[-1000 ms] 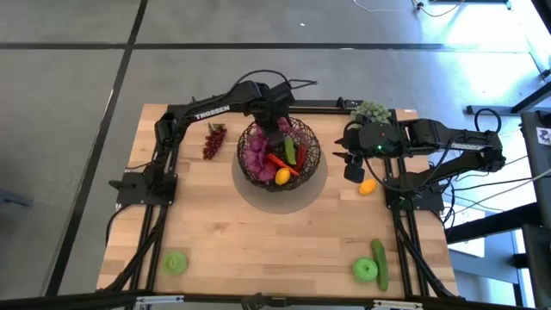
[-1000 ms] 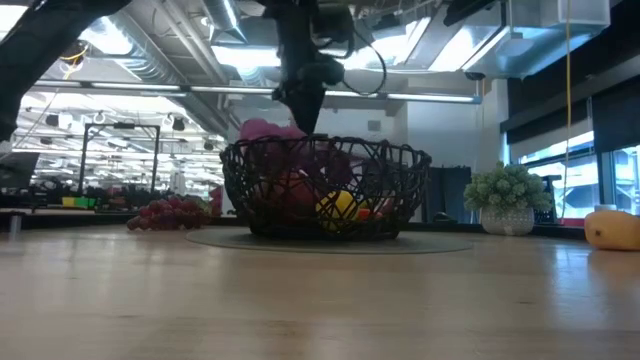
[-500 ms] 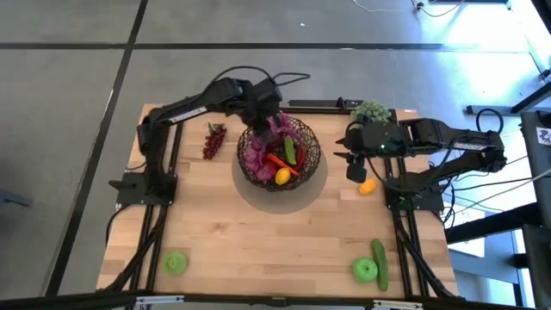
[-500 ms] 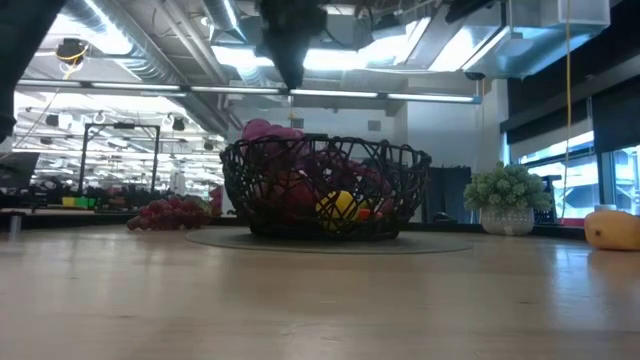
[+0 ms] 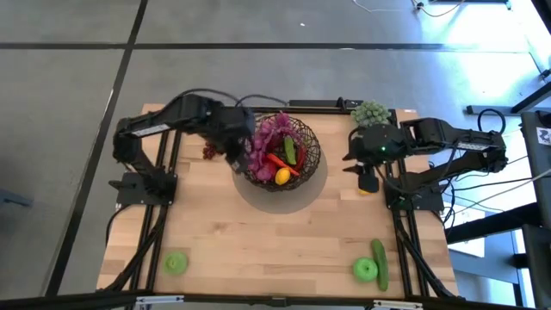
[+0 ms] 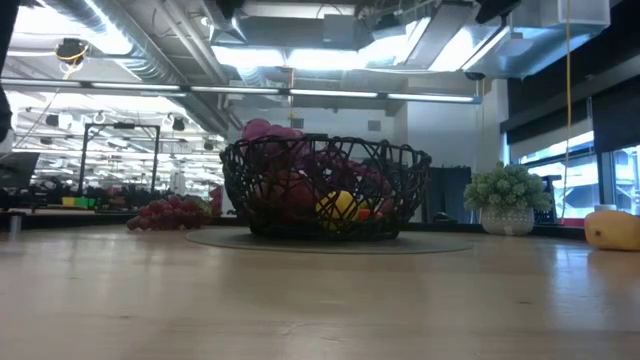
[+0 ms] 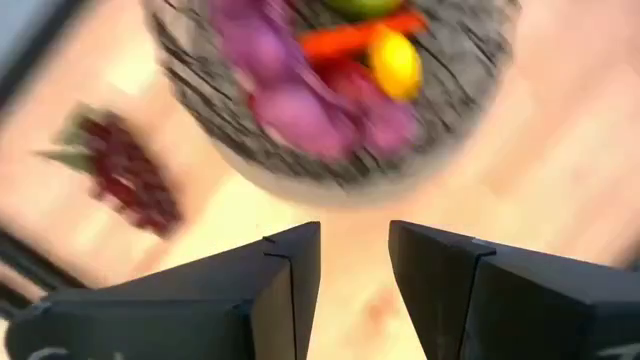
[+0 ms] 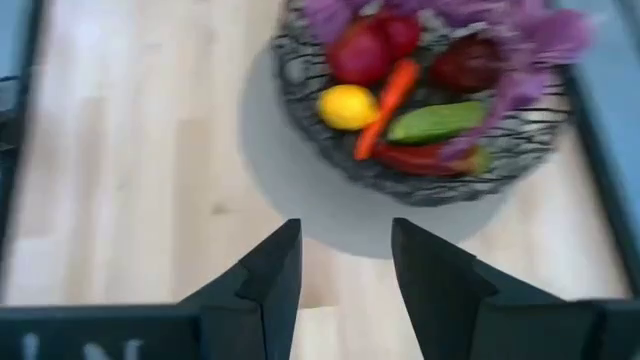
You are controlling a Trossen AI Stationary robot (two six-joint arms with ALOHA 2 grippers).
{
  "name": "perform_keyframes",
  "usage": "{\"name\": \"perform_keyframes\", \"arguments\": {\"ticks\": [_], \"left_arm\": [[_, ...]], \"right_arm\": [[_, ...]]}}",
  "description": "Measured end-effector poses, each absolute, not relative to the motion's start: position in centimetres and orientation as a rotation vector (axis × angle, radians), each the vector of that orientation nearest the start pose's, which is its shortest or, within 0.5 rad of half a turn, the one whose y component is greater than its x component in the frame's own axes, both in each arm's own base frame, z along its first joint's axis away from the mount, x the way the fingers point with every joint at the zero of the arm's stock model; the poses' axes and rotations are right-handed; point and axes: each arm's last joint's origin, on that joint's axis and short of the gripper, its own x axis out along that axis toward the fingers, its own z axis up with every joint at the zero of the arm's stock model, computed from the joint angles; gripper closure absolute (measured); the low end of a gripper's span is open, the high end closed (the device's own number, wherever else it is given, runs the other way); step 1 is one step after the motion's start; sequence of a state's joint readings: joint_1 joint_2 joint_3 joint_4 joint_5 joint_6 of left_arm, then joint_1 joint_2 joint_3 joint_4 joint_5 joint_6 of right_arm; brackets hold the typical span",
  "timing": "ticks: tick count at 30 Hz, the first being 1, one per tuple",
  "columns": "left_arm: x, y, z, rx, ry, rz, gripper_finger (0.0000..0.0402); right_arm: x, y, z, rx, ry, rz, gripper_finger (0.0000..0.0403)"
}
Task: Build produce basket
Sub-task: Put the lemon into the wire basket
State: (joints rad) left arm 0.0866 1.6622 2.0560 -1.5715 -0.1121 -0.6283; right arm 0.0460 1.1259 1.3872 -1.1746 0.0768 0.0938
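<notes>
The dark wire basket (image 5: 280,153) (image 6: 325,190) stands on a grey round mat at the far middle of the table. It holds purple pieces, a yellow lemon (image 8: 346,106), an orange carrot (image 8: 385,100), a green cucumber (image 8: 437,121) and red fruits. My left gripper (image 5: 237,158) (image 7: 355,270) hangs open and empty, high up beside the basket's left rim. Dark red grapes (image 6: 170,212) (image 7: 130,180) lie on the table left of the basket. My right gripper (image 5: 366,176) (image 8: 345,270) hangs open and empty to the basket's right, above an orange-yellow fruit (image 6: 612,228).
A pale green bumpy cluster (image 5: 372,111) (image 6: 507,190) sits at the far right. A green apple (image 5: 176,262) lies near the front left. Another green apple (image 5: 365,269) lies beside a cucumber (image 5: 380,256) at the front right. The middle of the wooden table is bare.
My left gripper has risen from above the basket's inside and swung toward the table's left and near edges, rolling as it went. It now hangs beside the basket's left rim, out of the low view. My right gripper has turned a little and now covers the orange-yellow fruit from above.
</notes>
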Motion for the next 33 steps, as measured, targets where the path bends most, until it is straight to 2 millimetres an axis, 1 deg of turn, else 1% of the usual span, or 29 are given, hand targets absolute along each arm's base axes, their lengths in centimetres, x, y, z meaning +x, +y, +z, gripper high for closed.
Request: {"name": "perform_keyframes", "arguments": {"ticks": [3, 9, 13, 18, 20, 22, 27, 31, 33], "left_arm": [[28.1, 0.7, 42.9, -0.598, 1.098, 0.460, 0.0291], [27.9, -3.1, 43.0, -0.580, 1.146, 0.313, 0.0291], [27.7, -4.5, 43.0, -0.570, 1.147, 0.311, 0.0292], [27.6, -5.1, 43.0, -0.537, 1.139, 0.313, 0.0292], [27.6, -5.1, 43.0, -0.533, 1.139, 0.313, 0.0292], [27.6, -5.0, 43.0, -0.527, 1.138, 0.312, 0.0292], [27.6, -4.9, 43.0, -0.493, 1.142, 0.290, 0.0292], [27.6, -4.9, 43.0, -0.491, 1.141, 0.292, 0.0292], [27.6, -4.9, 43.0, -0.492, 1.142, 0.291, 0.0292]], "right_arm": [[18.6, 0.9, 38.6, 0.069, 0.918, 0.011, 0.0248], [18.2, 2.5, 38.5, 0.128, 0.963, 0.163, 0.0248], [17.4, 3.3, 38.0, 0.215, 1.063, 0.138, 0.0248], [16.3, 3.6, 37.5, 0.415, 1.198, -0.021, 0.0248], [16.1, 3.6, 37.4, 0.469, 1.220, -0.068, 0.0248], [16.2, 3.6, 37.4, 0.486, 1.214, -0.077, 0.0248], [17.1, 3.7, 37.9, 0.498, 1.115, -0.038, 0.0248], [18.0, 3.8, 38.4, 0.460, 1.004, 0.016, 0.0248], [18.3, 3.8, 38.7, 0.461, 0.954, 0.015, 0.0248]]}}
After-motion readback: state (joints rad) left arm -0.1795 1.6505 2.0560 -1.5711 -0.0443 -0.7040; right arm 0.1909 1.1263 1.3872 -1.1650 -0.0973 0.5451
